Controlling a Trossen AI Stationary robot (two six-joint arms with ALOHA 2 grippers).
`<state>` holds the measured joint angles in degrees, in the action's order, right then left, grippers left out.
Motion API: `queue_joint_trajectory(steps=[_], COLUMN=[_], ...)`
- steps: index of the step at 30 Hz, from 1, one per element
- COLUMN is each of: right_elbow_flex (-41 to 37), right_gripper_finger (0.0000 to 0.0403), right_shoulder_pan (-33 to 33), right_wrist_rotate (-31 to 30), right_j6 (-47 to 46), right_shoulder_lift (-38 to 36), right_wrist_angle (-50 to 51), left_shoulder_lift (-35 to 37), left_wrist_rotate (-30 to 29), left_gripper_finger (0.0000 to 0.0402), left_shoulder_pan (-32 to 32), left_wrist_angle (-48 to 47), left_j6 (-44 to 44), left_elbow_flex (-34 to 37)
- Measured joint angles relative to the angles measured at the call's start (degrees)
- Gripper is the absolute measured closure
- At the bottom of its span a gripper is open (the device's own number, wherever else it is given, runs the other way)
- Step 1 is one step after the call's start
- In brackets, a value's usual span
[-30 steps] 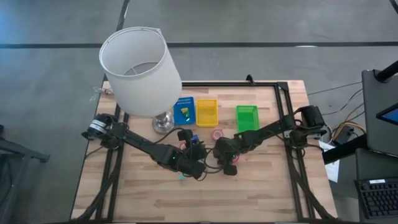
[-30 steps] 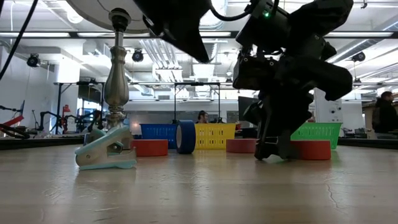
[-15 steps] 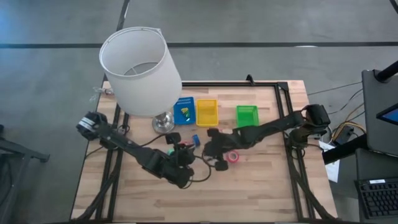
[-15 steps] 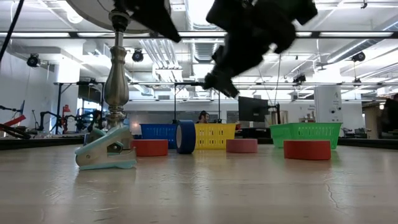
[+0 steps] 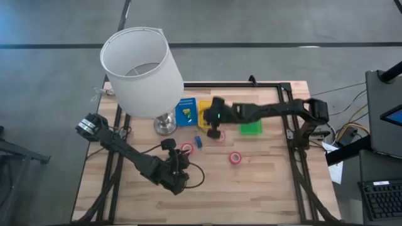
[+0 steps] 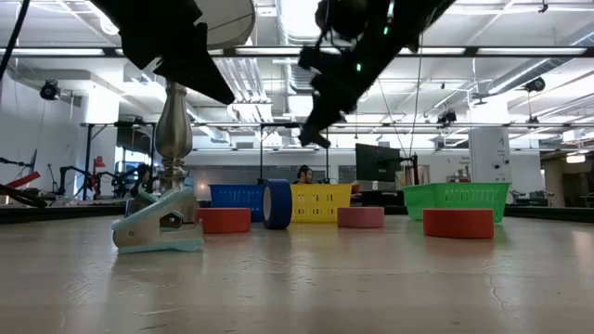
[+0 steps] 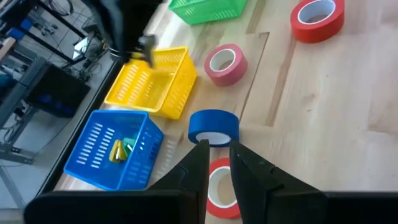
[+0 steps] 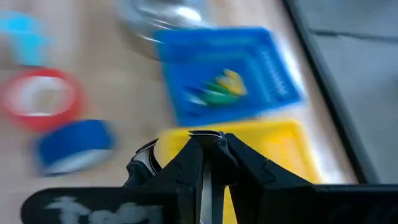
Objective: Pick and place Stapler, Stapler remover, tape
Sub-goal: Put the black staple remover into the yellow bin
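Note:
My right gripper [image 5: 212,122] hangs over the yellow tray [image 5: 207,113], shut on the small silvery stapler remover [image 7: 145,42]. My left gripper [image 7: 216,149] hovers near the table's middle, its fingers a narrow gap apart with nothing between them. It stands just above a flat red tape roll [image 5: 186,148] and points at an upright blue roll [image 5: 198,142]. A pink roll [image 5: 220,135] and another red roll [image 5: 235,158] lie flat on the wood. A teal stapler shows. My right gripper pinches the stapler remover's silvery metal part [image 8: 146,160] between its two fingertips, and the piece sticks out to one side of them. The fingers slant down from the table's right side. The piece is lifted clear, above the yellow tray.
A blue tray [image 5: 186,112] with small yellow and green pieces and a green tray [image 5: 250,119] flank the yellow one. A lamp with a big white shade [image 5: 141,69] stands on its metal base [image 5: 164,124] at the far left. The teal stapler lies on the table.
My right gripper has risen from the table beside the right red roll and swung toward the far left, over the yellow tray, tipping toward level and carrying the silvery piece. My left gripper has drawn back toward the table's left edge.

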<state>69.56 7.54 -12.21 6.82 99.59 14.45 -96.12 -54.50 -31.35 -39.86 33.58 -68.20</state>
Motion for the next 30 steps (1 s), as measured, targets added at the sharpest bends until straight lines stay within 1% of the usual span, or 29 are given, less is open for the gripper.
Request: queue_joint_trajectory(steps=[4, 5, 8, 9, 11, 13, 18, 22, 25, 30], right_elbow_flex=[-1.2, -1.7, -4.3, -5.5, -8.1, -10.3, -13.6, -15.5, -16.4, -16.7], right_gripper_finger=[0.0354, 0.0353, 0.0354, 0.0353, 0.0352, 0.035, 0.0349, 0.0349, 0.0349, 0.0349], right_shoulder_pan=[6.2, 7.6, 11.1, 12.0, 13.2, 13.8, 14.2, 14.3, 14.3, 14.3], right_wrist_rotate=[0.4, 1.9, 9.6, 12.1, 14.7, 15.1, 15.3, 15.4, 15.4, 15.2], right_j6=[2.4, 3.1, 3.4, 2.7, 1.8, 1.6, 1.8, -2.4, -4.6, -6.3], right_shoulder_lift=[0.0, 0.0, -0.1, -0.1, -0.1, -0.1, -0.1, -0.1, -0.1, -0.1], right_wrist_angle=[-0.6, -1.3, -5.6, -8.0, -14.2, -18.0, -23.8, -27.6, -29.2, -28.9], left_shoulder_lift=[0.0, 0.0, 0.0, 0.0, 0.0, 0.0, 0.0, 0.0, 0.0, 0.0], left_wrist_rotate=[0.0, 0.0, 0.0, 0.0, -0.5, -0.9, -1.1, -1.2, -1.3, -1.3], left_gripper_finger=[0.0335, 0.0335, 0.0335, 0.0335, 0.0335, 0.0335, 0.0335, 0.0335, 0.0335, 0.0335], left_shoulder_pan=[0.0, 0.0, 0.0, 0.0, 0.1, 0.1, 0.3, 0.5, 0.8, 1.3], left_wrist_angle=[0.2, 0.2, 0.2, 0.2, 0.2, 0.2, 0.2, 0.2, 0.3, 0.3], left_j6=[0.2, 0.2, -0.4, -0.5, -0.5, -0.9, -3.1, -4.5, -5.7, -8.4], left_elbow_flex=[0.1, 0.1, 0.1, 0.1, 0.1, 0.1, 0.1, -0.2, -0.5, -0.9])
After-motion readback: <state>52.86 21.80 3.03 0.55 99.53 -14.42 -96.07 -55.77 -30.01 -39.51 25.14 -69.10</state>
